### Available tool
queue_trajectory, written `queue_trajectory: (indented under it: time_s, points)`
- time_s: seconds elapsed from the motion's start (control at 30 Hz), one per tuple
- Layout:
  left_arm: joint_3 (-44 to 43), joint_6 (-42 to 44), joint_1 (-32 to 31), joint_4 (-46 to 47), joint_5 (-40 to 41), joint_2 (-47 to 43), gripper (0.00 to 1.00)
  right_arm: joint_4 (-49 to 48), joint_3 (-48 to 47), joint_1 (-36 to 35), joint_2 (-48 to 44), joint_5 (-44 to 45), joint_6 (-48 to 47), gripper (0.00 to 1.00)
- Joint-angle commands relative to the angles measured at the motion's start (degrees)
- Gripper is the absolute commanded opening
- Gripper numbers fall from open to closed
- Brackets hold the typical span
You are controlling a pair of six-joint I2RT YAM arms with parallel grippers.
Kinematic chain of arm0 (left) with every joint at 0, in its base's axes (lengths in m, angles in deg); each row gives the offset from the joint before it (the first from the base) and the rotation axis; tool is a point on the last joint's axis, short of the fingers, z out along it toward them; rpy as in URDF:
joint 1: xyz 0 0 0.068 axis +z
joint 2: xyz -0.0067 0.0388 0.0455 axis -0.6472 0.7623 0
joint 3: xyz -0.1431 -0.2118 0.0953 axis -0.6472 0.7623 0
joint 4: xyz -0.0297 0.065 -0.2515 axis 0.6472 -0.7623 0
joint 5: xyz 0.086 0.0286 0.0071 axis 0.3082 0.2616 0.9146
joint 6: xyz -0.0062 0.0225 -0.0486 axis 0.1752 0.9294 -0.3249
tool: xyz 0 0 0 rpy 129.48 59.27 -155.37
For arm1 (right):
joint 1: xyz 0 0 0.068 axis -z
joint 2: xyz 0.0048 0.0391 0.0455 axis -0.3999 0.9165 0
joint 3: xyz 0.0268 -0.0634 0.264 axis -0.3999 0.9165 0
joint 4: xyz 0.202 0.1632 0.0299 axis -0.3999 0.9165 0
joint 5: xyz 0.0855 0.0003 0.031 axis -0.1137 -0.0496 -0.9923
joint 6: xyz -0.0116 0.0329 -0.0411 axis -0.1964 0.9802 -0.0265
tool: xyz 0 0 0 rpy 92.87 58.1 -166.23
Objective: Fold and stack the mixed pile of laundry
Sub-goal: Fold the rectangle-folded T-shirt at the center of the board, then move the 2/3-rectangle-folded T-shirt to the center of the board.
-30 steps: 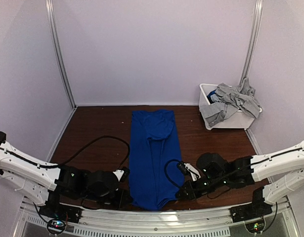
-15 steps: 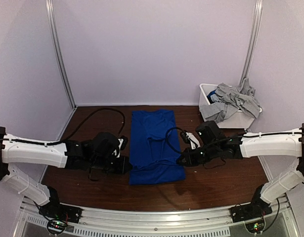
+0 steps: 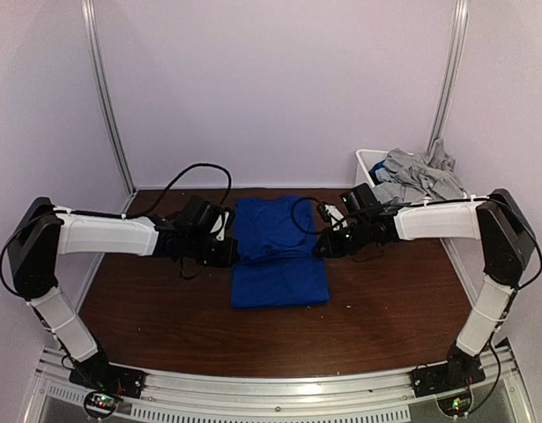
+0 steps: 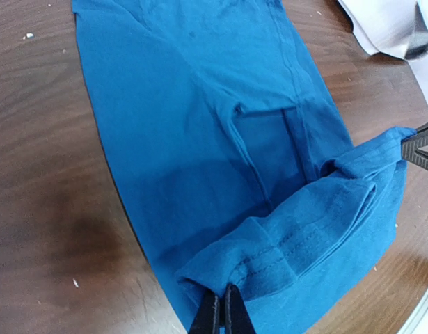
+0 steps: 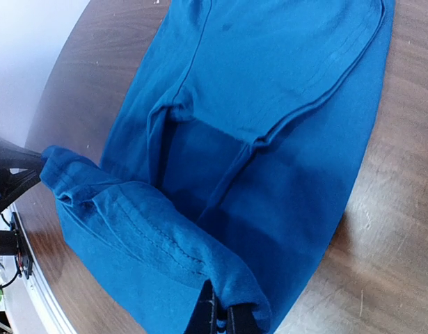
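Mixed laundry pile, two lots. Lot one: a blue garment [image 3: 279, 256], spread flat at the middle of the tabletop [image 3: 165, 308], long axis running near to far, partly doubled over on itself. Lot two: grey garments [image 3: 420, 176], crumpled, heaped in and over the rim of the white bin [image 3: 366, 161] at the far right corner, with a scrap of blue showing beneath them; not yet folded. Left hand [image 3: 228, 253]: fingers together, clamped on the left corner of the blue garment's stitched hem. Right hand [image 3: 323, 247]: fingers together, clamped on the right corner of the same hem. Between the two, the hem hangs as a loose, slightly bunched band, raised above the flat layer beneath, as both wrist views show. Step in hand, as judged: folding the held hem end over toward the far end. Handling notes: hold both corners level and draw them gently apart so the sagging band pulls straight; carry them together at one pace so the crease forms square across the cloth; set the hem down short of the far edge, side edges matching those below; release only once the cloth rests on the lower layer; withdraw each hand outward, not across the cloth, to avoid dragging the fold open.
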Motion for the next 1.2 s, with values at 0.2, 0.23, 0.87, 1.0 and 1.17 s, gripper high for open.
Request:
queue_trajectory:
  time_s: [0.2, 0.23, 0.87, 1.0, 1.17]
  points:
    - [-6.44, 5.08, 5.21, 5.11, -3.48, 8.61, 0.0, -1.66, -9.51, 3.09, 9.7, -3.09, -3.85, 0.0]
    - [-6.96, 5.28, 5.45, 5.24, -3.6, 9.44, 0.0, -1.94, -9.85, 3.23, 10.39, -3.1, -3.88, 0.0]
    - [-9.34, 8.55, 12.13, 4.23, -8.23, 4.18, 0.45, 1.91, -12.34, 7.96, 4.32, -5.56, -5.13, 0.52]
    - [-2.0, 7.67, 11.49, 10.27, -15.67, 0.29, 0.44, -0.14, -6.42, 7.16, 0.26, -9.84, -3.96, 0.5]
    - [1.43, 7.63, 7.25, 13.78, -16.86, 1.68, 0.42, -2.99, -1.93, 2.78, 0.76, -11.8, -3.07, 0.44]
